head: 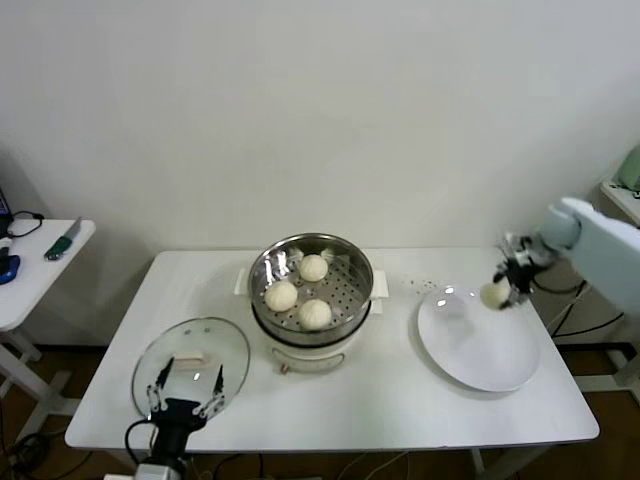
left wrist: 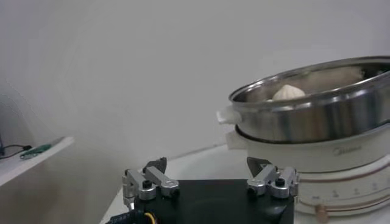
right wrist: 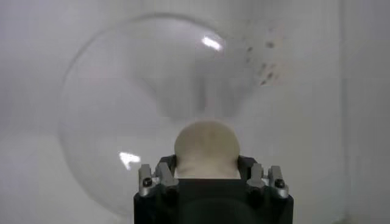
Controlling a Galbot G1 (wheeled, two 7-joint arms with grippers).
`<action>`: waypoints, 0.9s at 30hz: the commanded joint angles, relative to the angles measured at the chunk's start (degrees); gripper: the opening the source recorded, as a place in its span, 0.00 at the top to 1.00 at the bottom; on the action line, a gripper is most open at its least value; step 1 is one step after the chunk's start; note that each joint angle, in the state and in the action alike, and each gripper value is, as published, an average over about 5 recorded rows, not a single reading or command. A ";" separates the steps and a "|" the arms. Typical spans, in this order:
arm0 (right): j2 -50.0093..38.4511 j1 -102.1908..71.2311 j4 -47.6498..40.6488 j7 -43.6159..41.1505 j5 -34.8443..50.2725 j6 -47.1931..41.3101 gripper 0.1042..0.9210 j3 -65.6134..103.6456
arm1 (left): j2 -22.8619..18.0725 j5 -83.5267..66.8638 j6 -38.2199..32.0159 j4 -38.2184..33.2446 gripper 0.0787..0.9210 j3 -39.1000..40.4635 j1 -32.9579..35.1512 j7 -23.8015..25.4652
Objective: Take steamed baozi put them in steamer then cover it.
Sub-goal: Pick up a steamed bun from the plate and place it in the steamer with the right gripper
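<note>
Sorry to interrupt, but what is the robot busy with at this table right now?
It is loading baozi into the steamer. Three buns already sit in the steel basket. The right gripper is shut on the fourth baozi, holding it over the far edge of the white plate. The left gripper waits open at the near table edge, by the glass lid, which lies flat on the table beside the steamer.
</note>
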 commanded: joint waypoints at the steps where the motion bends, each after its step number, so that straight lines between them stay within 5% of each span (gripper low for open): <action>1: 7.36 26.14 7.02 3.81 31.85 -7.80 0.32 -25.83 | 0.21 -0.08 -0.11 -0.99 0.12 0.88 0.69 0.91; 13: 21.19 32.38 14.81 9.68 49.22 -12.97 0.32 -34.93 | 1.12 -3.54 -0.45 -4.20 0.12 2.42 4.00 2.33; 27: 34.49 25.37 10.09 12.35 49.59 -14.03 0.30 -38.20 | 1.81 -1.93 -0.33 -4.54 0.12 1.82 3.68 2.02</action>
